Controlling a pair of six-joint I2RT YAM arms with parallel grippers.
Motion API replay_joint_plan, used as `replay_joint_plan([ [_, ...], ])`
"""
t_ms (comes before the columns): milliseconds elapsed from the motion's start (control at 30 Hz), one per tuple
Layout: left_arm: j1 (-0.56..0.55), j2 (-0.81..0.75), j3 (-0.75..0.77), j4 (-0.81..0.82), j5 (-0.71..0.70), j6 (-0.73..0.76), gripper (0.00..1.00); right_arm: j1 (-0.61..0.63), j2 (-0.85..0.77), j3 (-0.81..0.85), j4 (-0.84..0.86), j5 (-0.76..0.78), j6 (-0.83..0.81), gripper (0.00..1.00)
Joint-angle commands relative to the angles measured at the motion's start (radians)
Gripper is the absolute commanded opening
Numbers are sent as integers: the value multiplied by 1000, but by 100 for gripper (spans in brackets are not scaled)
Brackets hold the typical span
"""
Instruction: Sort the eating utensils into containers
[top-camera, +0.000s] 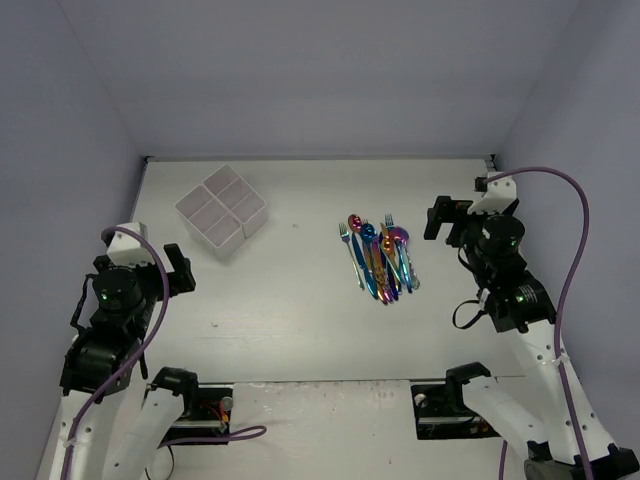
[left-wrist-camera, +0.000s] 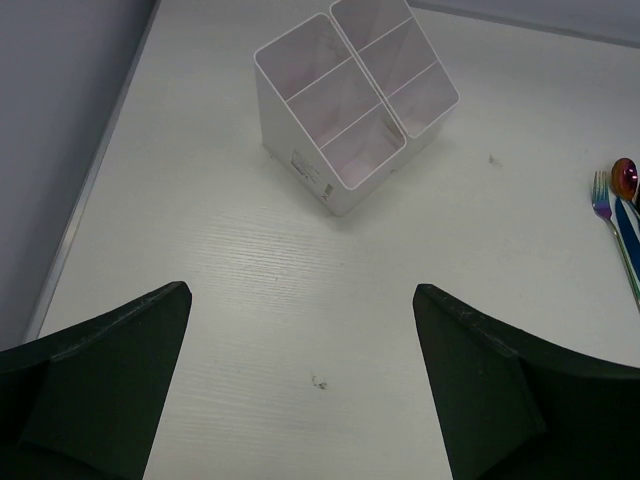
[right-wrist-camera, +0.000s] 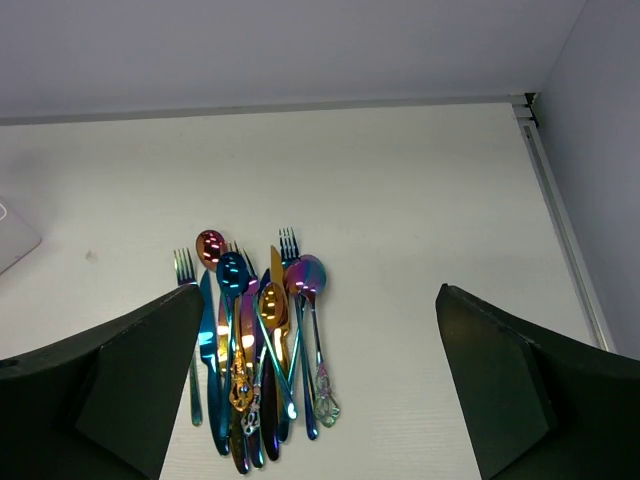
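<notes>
Several shiny iridescent forks, spoons and knives (top-camera: 380, 260) lie in a tight pile on the white table, right of centre; the pile also shows in the right wrist view (right-wrist-camera: 255, 350). The white six-compartment box (top-camera: 222, 211) stands at the back left, with nothing in it in the left wrist view (left-wrist-camera: 355, 105). My left gripper (left-wrist-camera: 300, 390) is open and holds nothing above bare table, well short of the box. My right gripper (right-wrist-camera: 320, 390) is open and holds nothing, hanging over the table with the pile near its left finger.
The table's left edge meets the wall (left-wrist-camera: 90, 200) and its right edge has a rail (right-wrist-camera: 565, 230). A fork and a spoon tip (left-wrist-camera: 620, 200) from the pile show at the right border of the left wrist view. A small dark speck (left-wrist-camera: 320, 382) lies on the table.
</notes>
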Motion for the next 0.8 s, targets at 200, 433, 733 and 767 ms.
replay_joint_plan([
  [200, -5, 28, -2, 22, 61, -33, 92, 6, 130, 6, 76, 25, 42, 100],
  [433, -4, 103, 22, 0, 131, -64, 92, 5, 368, 40, 74, -8, 95, 100],
  [733, -5, 140, 7, -2, 188, -102, 92, -19, 586, 24, 92, 75, 197, 81],
  [767, -5, 143, 3, -3, 200, -102, 92, -26, 607, 20, 97, 71, 212, 75],
])
